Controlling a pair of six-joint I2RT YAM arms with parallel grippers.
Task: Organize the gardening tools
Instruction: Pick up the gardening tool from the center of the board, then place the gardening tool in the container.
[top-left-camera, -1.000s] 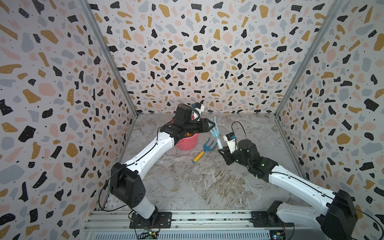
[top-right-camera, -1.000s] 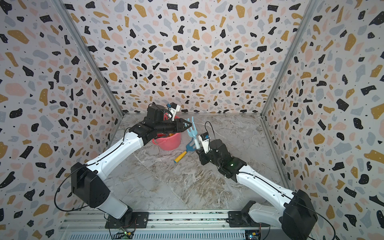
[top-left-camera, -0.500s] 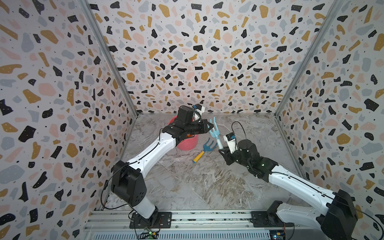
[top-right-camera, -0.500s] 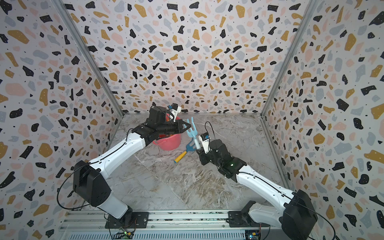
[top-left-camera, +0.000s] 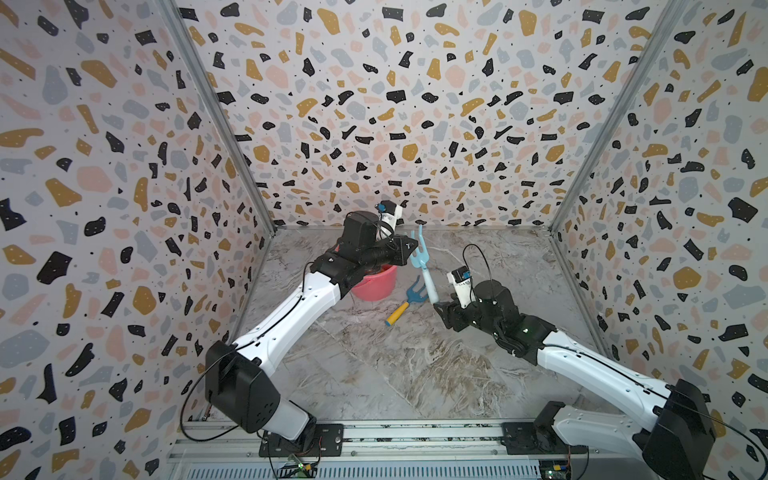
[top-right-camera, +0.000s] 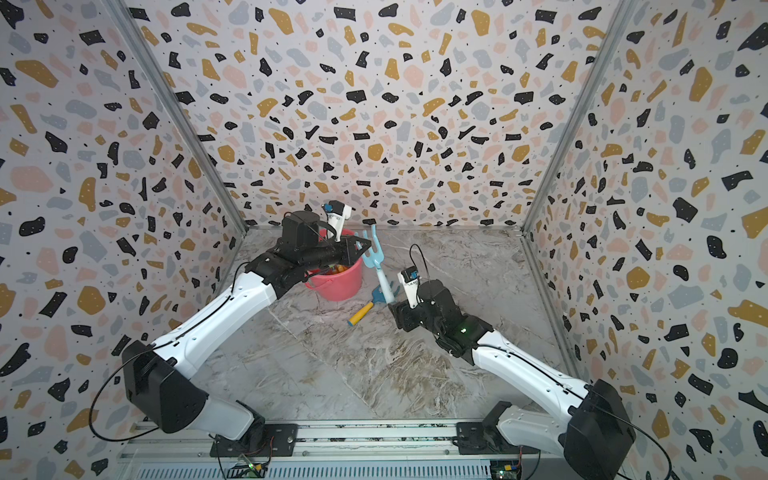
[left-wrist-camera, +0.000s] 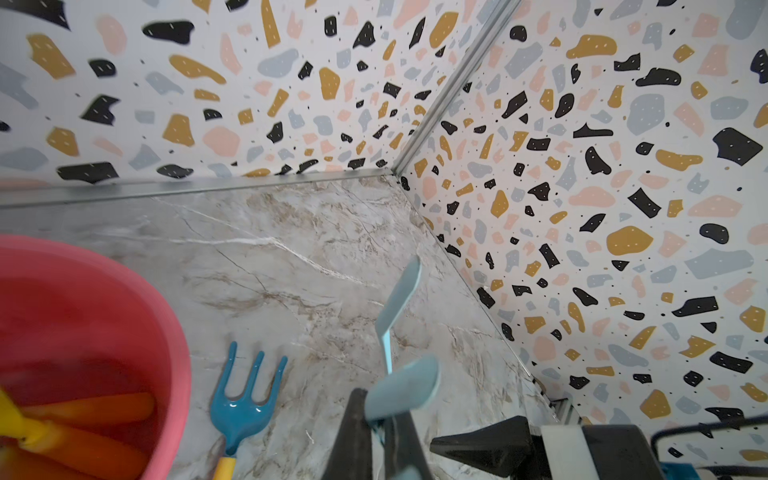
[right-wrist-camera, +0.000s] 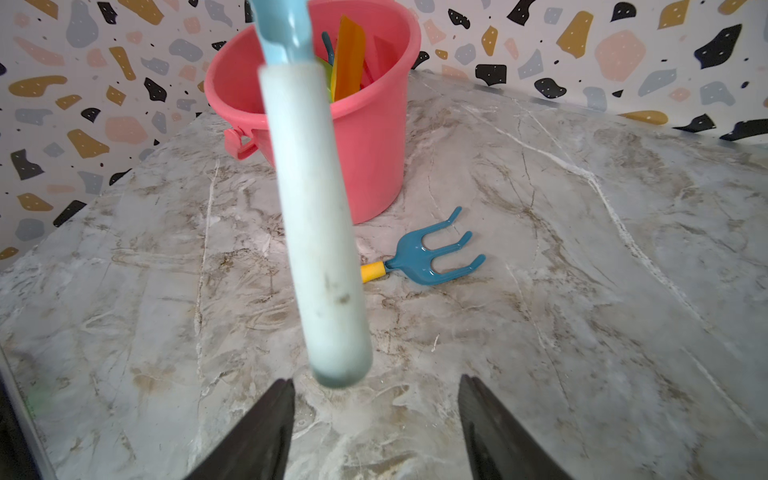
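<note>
The light-blue rake (top-left-camera: 421, 262) hangs nearly upright above the table, tines up. My left gripper (top-left-camera: 409, 249) is shut on its head just below the tines (left-wrist-camera: 400, 297). The rake's pale handle (right-wrist-camera: 320, 232) points down toward my right gripper (right-wrist-camera: 376, 382), which stands open just below the handle's end, not touching it. A dark-blue rake with a yellow handle (top-left-camera: 409, 300) lies flat on the table beside the pink bucket (top-left-camera: 374, 289). Inside the bucket stand a yellow shovel (right-wrist-camera: 350, 58) and other tools, partly hidden by the rake handle.
The bucket (top-right-camera: 338, 287) stands near the back wall, under my left arm. Terrazzo-patterned walls close in the left, back and right sides. The marble table top (top-left-camera: 374, 374) stretches toward the front rail.
My left gripper has shut on the light-blue rake's head. My right gripper, which was shut on the handle, has opened and let it go.
</note>
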